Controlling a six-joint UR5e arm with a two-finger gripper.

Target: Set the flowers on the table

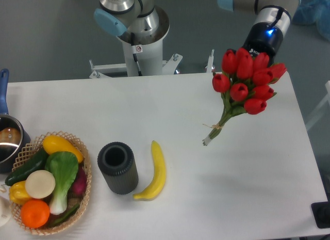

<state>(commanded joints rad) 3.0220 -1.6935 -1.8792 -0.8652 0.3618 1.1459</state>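
White table under lifted flowers

A yellow banana lay just beside a dark ribbed cylinder that stood upright, open at the top. Further left sat a wicker basket holding vegetables and fruit (an orange, a cucumber and a leafy green among them). A pot with a blue handle showed at the left edge.
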